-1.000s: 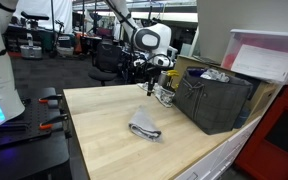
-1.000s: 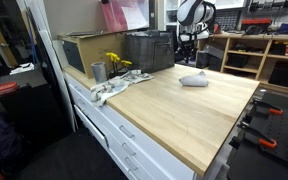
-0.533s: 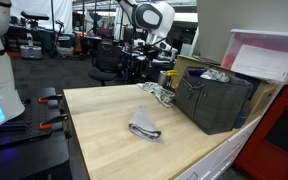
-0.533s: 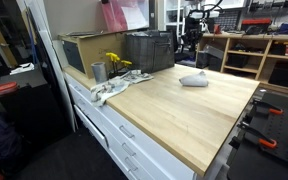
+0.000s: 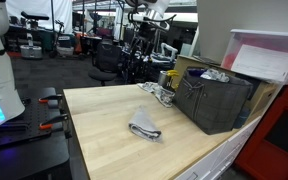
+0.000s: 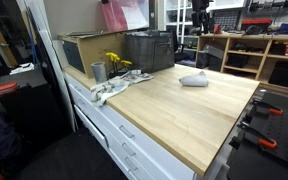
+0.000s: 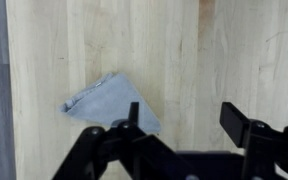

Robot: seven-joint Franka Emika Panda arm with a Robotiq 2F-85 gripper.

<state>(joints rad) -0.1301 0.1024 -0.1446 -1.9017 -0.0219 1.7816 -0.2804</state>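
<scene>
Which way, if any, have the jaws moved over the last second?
Yes. They have risen: earlier they were level with the top of the dark crate in an exterior view, and now they are far above it, near the picture's top edge.

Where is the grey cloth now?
The cloth lies in the middle of the table in both exterior views, apart from the crate; the wrist view shows it beneath the gripper, untouched.

Soft grey cloth (image 7: 104, 100), matt wooden tabletop (image 7: 234, 50)
</scene>
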